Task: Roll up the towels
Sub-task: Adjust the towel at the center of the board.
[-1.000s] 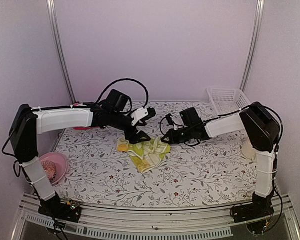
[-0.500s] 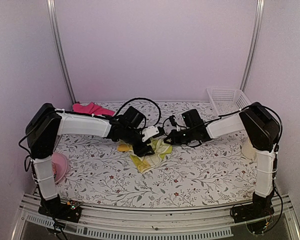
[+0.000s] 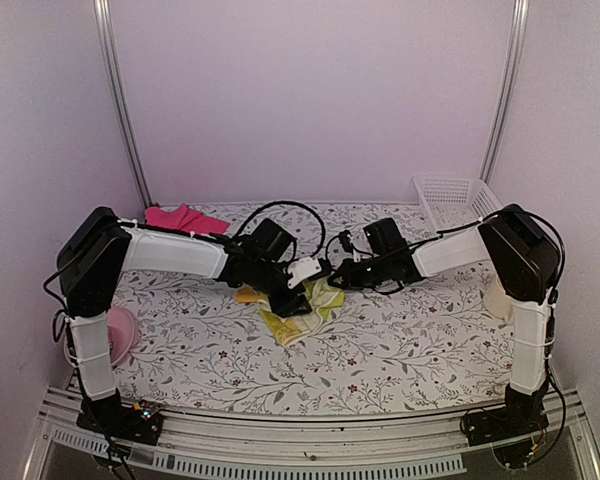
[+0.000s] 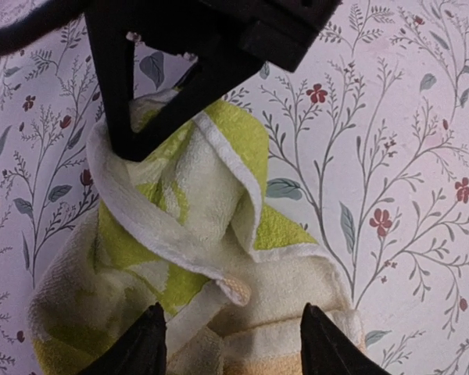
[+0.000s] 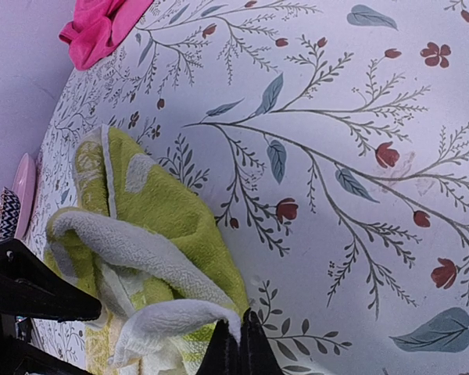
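The yellow-green towel (image 3: pixel 302 308) lies crumpled at mid-table. My left gripper (image 3: pixel 292 298) hangs over it with jaws open. In the left wrist view its fingertips (image 4: pixel 150 342) straddle a folded cream end of the yellow-green towel (image 4: pixel 195 234), and my left gripper (image 4: pixel 234 344) pinches nothing. My right gripper (image 3: pixel 332 278) is shut on a white hem of that towel. The right wrist view shows my right gripper (image 5: pixel 238 351) nipping the hem of the yellow-green towel (image 5: pixel 164 211). The pink towel (image 3: pixel 185 217) lies bunched at the back left, also seen as a pink towel (image 5: pixel 102 27) far off.
A pink bowl (image 3: pixel 120 330) sits at the left edge behind the left arm. A white basket (image 3: pixel 455 198) stands at the back right. A pale cup-like object (image 3: pixel 497 298) sits by the right arm. The tablecloth (image 3: pixel 410 340) is floral.
My left arm has swung right and down onto the yellow-green towel, uncovering the pink towel, and its jaws have narrowed. The right gripper has kept its hold and place.
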`<state>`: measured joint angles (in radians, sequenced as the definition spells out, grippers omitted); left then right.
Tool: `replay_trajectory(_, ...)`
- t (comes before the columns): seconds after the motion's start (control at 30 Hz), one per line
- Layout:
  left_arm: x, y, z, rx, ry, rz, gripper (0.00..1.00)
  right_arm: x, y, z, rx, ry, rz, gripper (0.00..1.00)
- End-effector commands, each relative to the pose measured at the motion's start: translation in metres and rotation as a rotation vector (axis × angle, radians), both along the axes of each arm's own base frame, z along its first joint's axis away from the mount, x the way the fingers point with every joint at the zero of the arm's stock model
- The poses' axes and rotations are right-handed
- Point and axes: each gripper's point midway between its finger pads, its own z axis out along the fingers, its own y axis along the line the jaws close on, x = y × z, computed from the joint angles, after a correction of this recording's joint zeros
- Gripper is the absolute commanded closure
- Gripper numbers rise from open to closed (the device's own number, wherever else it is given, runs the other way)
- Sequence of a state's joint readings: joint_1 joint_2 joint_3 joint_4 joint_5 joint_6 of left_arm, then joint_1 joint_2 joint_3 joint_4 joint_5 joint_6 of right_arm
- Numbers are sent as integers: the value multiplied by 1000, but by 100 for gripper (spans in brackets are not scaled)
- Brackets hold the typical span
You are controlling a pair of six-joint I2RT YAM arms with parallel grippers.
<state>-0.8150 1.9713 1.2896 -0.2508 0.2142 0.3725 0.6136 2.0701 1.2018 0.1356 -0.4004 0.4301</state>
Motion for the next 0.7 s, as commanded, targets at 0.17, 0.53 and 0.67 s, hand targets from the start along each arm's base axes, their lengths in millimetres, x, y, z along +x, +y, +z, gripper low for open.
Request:
replay_trajectory(0.17, 7, -13, -13, 25, 19, 23, 50, 4, -4, -11, -6, 15, -19, 98)
replay_trajectory(0.53, 12, -18, -15, 15, 20, 42, 58, 4, -4, -12, -9, 17, -19, 98)
replay_trajectory(0.67, 15, -18, -16, 21, 17, 49, 70, 4, -4, -13, -11, 16, -19, 98)
